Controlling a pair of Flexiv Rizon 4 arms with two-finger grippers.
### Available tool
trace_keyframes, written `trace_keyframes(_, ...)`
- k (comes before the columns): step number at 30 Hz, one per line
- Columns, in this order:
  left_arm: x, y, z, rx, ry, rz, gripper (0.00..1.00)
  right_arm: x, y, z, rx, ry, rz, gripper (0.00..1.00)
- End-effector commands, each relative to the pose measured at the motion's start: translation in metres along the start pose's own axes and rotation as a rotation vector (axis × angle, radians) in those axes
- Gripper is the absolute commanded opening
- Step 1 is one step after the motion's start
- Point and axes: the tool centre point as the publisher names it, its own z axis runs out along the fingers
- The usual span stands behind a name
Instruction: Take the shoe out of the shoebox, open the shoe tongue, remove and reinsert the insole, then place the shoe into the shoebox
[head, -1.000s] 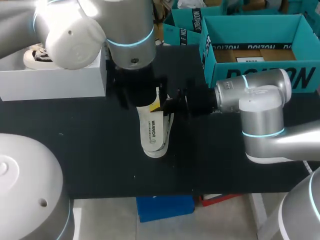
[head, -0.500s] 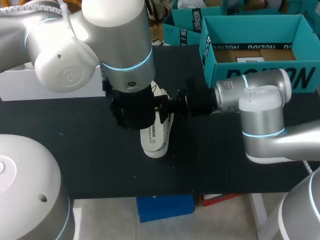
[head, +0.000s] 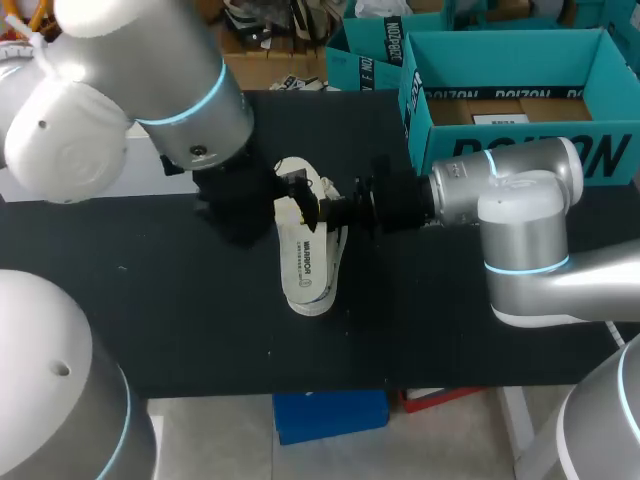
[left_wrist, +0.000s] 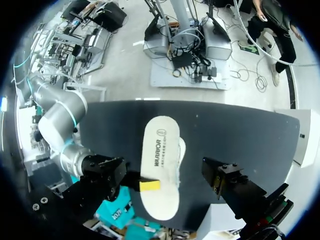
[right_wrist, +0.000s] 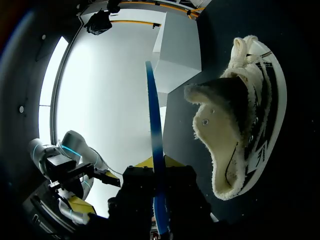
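Clamping insole (left_wrist: 159, 162) edge beside shoe (right_wrist: 237, 127): right jaws.

From above, the insole (head: 306, 262) hides much of the shoe (head: 318, 185) under it, the left end effector (head: 243, 205) is only a dark shape tucked under its arm (head: 120, 90), and in the right wrist view the insole shows merely as a thin blue edge at the right end effector (right_wrist: 157, 161).

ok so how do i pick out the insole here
On the black table, look at the white shoe lying in the middle. The insole is the long flat piece over it, one side edge pinched in the right gripper. Unlike the fleecy, laced shoe, it is thin and smooth, with dark print along it.
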Motion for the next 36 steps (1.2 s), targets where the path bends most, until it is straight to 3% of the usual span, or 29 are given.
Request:
trace_keyframes(1,0.042,-0.004,-0.002,-0.025,-0.485,0.012,1.0,0.0,0.0,0.002,-0.001,-0.002,0.001,0.0)
trace_keyframes(8,0.059,0.003,0.005,-0.031,-0.743,-0.006,1.0,0.0,0.0,0.002,-0.001,-0.002,0.001,0.0)
trace_keyframes(18,0.083,0.017,0.016,-0.004,-0.982,-0.056,1.0,0.0,0.0,0.002,-0.001,-0.002,0.001,0.0)
trace_keyframes(36,0.085,0.018,0.018,0.014,-0.979,-0.065,1.0,0.0,0.0,0.002,-0.001,-0.002,0.001,0.0)
